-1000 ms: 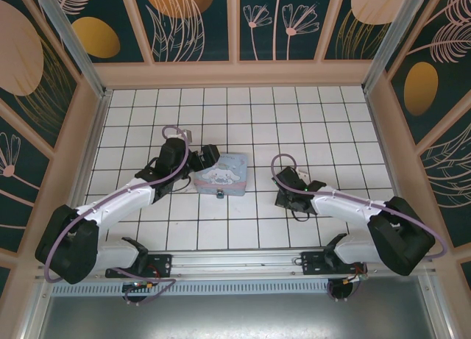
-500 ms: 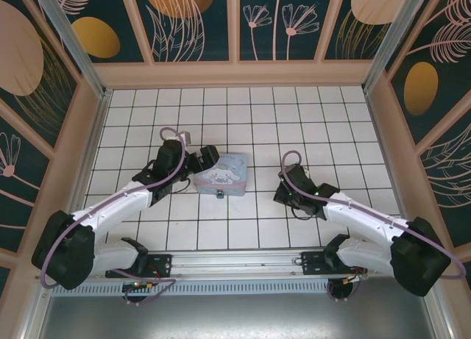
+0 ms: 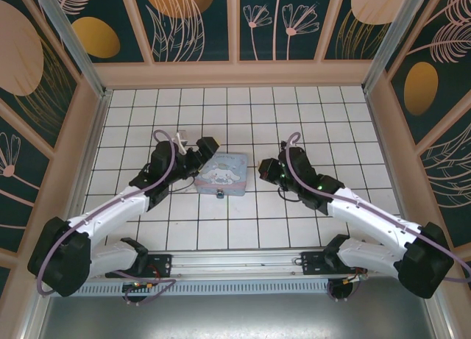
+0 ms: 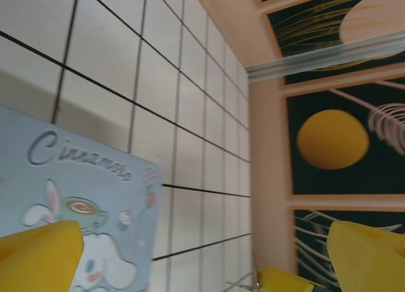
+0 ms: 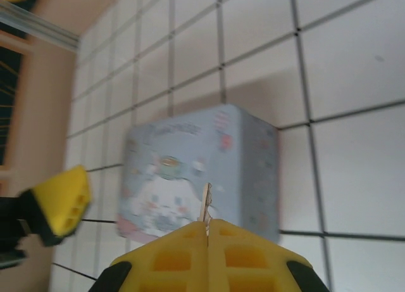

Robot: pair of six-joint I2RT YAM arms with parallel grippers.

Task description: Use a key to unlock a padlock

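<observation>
The padlock (image 3: pixel 219 195) is a tiny dark thing hanging on the clasp at the near side of the pastel cartoon tin box (image 3: pixel 221 173). My right gripper (image 3: pixel 266 170) hovers just right of the tin. Its yellow fingers (image 5: pixel 190 254) are shut on the key (image 5: pixel 205 206), a thin pale blade that sticks out toward the tin (image 5: pixel 190 171). At the tin's far-left corner my left gripper (image 3: pixel 202 151) stands wide open, holding nothing, with one yellow finger (image 4: pixel 38 257) over the tin lid (image 4: pixel 63 197). The key tip (image 4: pixel 252 283) also shows low in the left wrist view.
The white tiled floor (image 3: pixel 331 126) is boxed in by peach wooden walls (image 3: pixel 235 73) at the back and on both sides. A metal rail (image 3: pixel 235 264) with the arm bases runs along the near edge. Open tiles lie behind and to the right of the tin.
My right arm has swung left and forward, bringing the key from about a tile and a half away up to the tin's right side. The left gripper has shifted slightly back and stays open.
</observation>
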